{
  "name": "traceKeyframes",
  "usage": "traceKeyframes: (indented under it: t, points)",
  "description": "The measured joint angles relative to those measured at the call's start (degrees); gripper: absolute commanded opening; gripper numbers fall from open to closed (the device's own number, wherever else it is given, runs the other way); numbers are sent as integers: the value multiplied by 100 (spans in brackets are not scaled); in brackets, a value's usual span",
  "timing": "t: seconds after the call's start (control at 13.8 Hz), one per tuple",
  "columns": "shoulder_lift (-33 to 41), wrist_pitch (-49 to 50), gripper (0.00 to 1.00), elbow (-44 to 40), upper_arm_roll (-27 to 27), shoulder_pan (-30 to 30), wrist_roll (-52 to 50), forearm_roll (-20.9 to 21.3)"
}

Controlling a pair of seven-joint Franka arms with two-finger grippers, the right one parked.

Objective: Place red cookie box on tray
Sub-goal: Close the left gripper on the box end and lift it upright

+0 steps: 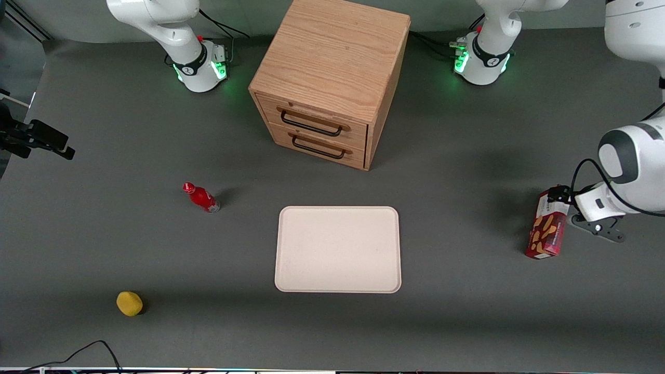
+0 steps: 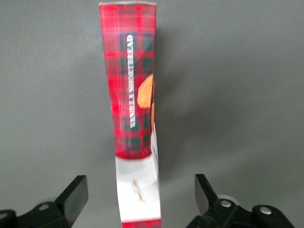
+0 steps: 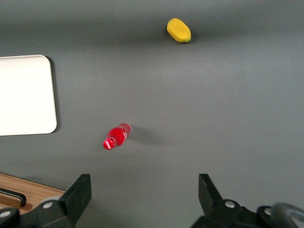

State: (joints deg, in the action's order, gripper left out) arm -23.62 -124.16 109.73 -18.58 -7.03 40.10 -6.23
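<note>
Dark grey tabletop (image 1: 130, 130), wooden two-drawer cabinet (image 1: 332, 78), even light

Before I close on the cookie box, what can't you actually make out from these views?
- Front view: gripper fingertips, hidden by the red cookie box and the wrist.
- Left wrist view: the box's near end, cut off by the frame edge; fingers apart, not touching.
- Tray: absent from the wrist view.

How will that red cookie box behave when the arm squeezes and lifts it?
The red cookie box is a thin carton, so it probably dents under a hard squeeze. Standing on a narrow edge, it may tip if nudged. The open end effector straddles its white end, so lifted from there it might swing.
</note>
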Motion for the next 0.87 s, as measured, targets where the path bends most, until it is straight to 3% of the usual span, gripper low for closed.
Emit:
traceKeyframes:
  t: [0.14, 0.22, 0.65, 0.87]
  points:
    - [-129, -302, 17, 74, 42, -12, 71, -87]
    - [-194, -451, 0, 124, 64, -14, 91, -193]
    - [-353, -400, 0, -58, 98, -18, 127, -434]
    - [-295, 1234, 0, -1196, 98, -26, -257, -518]
